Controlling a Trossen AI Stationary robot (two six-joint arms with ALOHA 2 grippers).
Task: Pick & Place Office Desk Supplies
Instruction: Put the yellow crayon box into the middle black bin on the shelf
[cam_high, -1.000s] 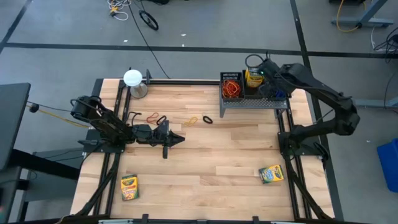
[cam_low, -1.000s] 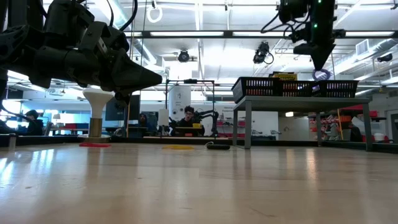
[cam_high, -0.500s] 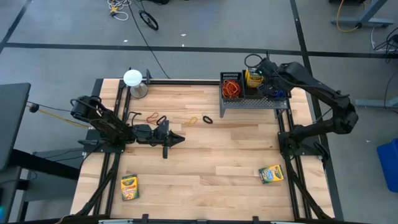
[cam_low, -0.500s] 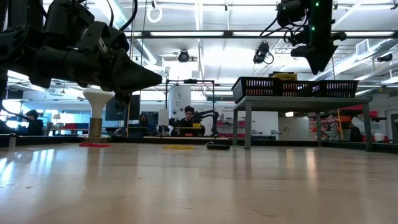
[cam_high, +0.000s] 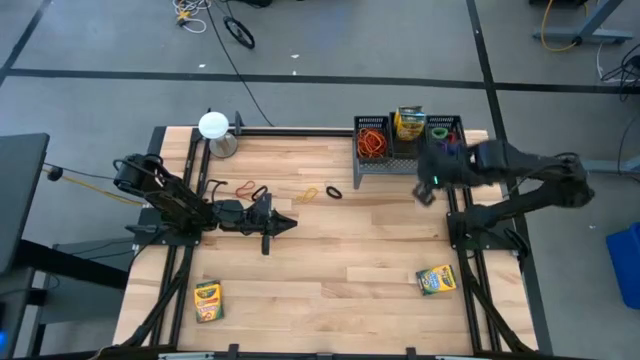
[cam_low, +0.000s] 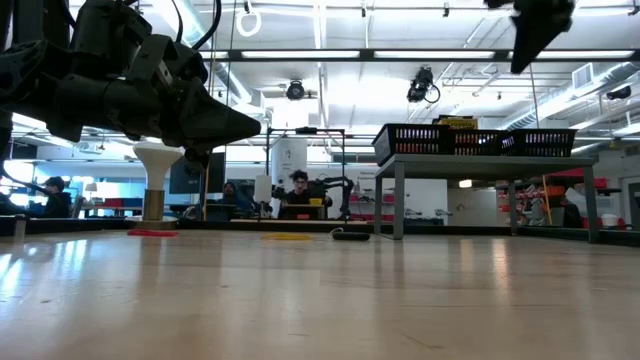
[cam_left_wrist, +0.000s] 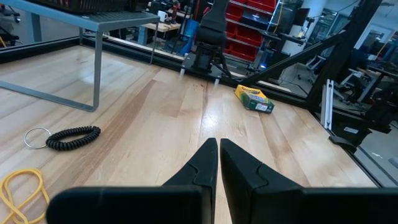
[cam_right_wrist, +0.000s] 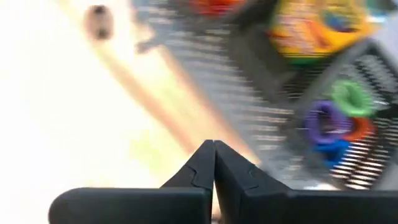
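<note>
The black mesh rack (cam_high: 400, 150) stands at the table's far right. It holds orange rubber bands (cam_high: 372, 140), a crayon box (cam_high: 408, 124) and purple, green and blue bands (cam_right_wrist: 333, 121). My right gripper (cam_high: 426, 192) hangs shut, high above the table just in front of the rack, pointing steeply down with nothing between its fingers (cam_right_wrist: 213, 148). My left gripper (cam_high: 288, 222) is shut and level at the table's left-middle. A red band (cam_high: 246, 188), a yellow band (cam_high: 308, 194) and a black coil (cam_left_wrist: 73, 137) lie flat on the wood. Two crayon boxes (cam_high: 208, 300) (cam_high: 436, 279) lie near the front.
A white round-topped object (cam_high: 213, 125) stands at the far left corner. The rack sits on a grey legged stand (cam_low: 480, 160) raised above the table. Bare wood stretches across the table's middle and front between the two crayon boxes. People sit in the room beyond.
My right gripper has swung from above the rack's right compartment toward the table's near edge, turning. A purple band that hung at its tip a second ago is gone from it; a purple band lies in that compartment.
</note>
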